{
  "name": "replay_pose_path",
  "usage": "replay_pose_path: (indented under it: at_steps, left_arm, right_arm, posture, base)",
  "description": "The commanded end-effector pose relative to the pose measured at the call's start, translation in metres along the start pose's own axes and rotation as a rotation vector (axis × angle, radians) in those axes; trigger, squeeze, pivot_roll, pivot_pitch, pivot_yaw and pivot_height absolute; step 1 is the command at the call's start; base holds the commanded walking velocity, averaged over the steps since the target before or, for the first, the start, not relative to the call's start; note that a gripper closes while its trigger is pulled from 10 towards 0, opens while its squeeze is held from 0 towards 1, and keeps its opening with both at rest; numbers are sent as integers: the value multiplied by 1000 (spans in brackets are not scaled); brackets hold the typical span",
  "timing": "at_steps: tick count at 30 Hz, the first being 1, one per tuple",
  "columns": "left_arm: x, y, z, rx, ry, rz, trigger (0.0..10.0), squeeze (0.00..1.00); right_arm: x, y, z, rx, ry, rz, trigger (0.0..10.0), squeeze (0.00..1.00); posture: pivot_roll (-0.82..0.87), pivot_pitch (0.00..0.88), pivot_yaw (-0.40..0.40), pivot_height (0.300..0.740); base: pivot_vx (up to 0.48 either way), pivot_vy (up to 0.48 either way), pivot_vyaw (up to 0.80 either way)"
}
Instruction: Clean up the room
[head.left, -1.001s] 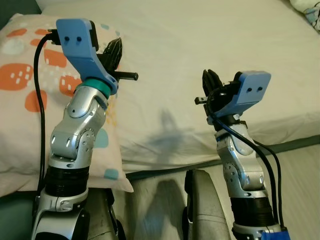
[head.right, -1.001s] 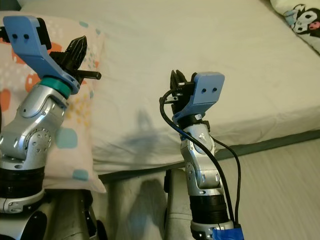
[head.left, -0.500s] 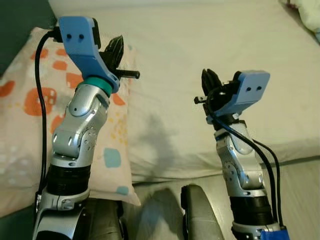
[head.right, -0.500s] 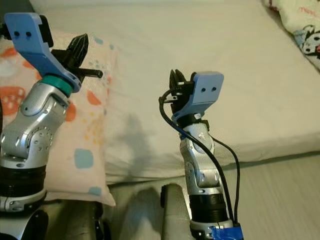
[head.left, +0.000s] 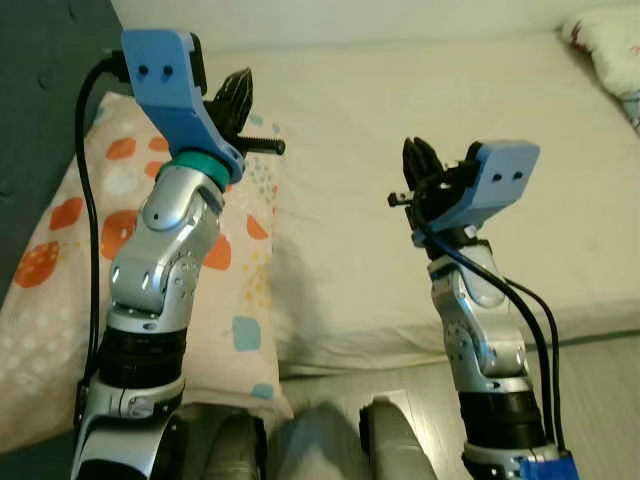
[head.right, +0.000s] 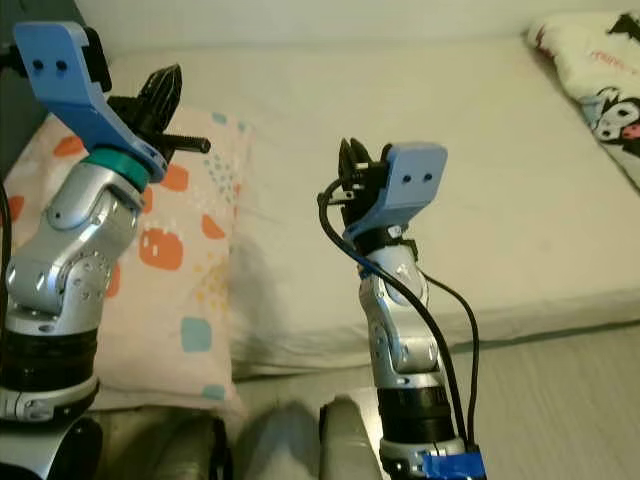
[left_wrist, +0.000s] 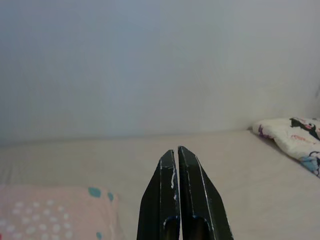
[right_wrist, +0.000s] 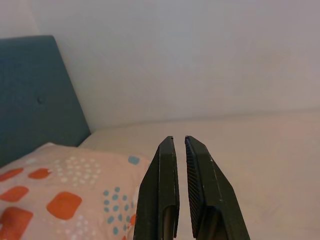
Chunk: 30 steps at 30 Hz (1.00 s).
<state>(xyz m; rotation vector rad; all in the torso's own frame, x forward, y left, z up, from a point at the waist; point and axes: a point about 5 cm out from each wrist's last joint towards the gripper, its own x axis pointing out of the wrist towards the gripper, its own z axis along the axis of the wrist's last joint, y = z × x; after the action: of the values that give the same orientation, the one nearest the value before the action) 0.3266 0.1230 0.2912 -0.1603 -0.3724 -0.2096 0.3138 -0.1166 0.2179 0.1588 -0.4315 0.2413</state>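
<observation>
Two grippers are raised in front of the robot, both empty. The left gripper (head.left: 238, 95) has its fingers nearly together with a thin gap, and the right gripper (head.right: 352, 165) keeps only a thin slit between its own; neither holds anything.

Nearest the robot, at the bed's front edge, lies the pillow (head.left: 90, 260), the one loose thing close at hand and, as I judge it, the likeliest piece to tidy. It lies below and just beside the left gripper, on the robot's left, so the left arm is clearly the nearer; the right arm stands well apart over bare mattress (head.left: 420, 110). The pillow's long axis runs from the front edge back alongside the dark teal headboard (right_wrist: 35, 90), and its near corner overhangs the bed's edge.

It looks soft and pale pink, printed with orange blocks, teal squares and small dots.

Farther off, at the far right corner of the mattress, rests a white cartoon-printed bundle (head.right: 595, 70), perhaps a blanket or second pillow.
</observation>
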Motion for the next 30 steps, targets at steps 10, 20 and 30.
replay_pose_path:
  at_steps: [10, 20, 30]
  left_arm:
    - [-27, 29, -60, 34, 238, 63, 10000, 0]
    - [-83, 55, -145, 70, 584, 138, 10000, 0]
    - [-103, 56, -164, 136, 621, 177, 10000, 0]
  right_arm:
    - [-15, -8, -36, -51, 146, -10, 10000, 0]
    - [-59, -28, -103, -118, 471, -54, 10000, 0]
    - [-76, -46, -116, -120, 511, -91, 10000, 0]
  posture:
    - [-61, 89, 30, 739]
    - [-40, 45, 4, 740]
    - [-36, 10, 1, 740]
  base:
    - [0, 0, 0]
    - [0, 0, 0]
    - [0, 0, 0]
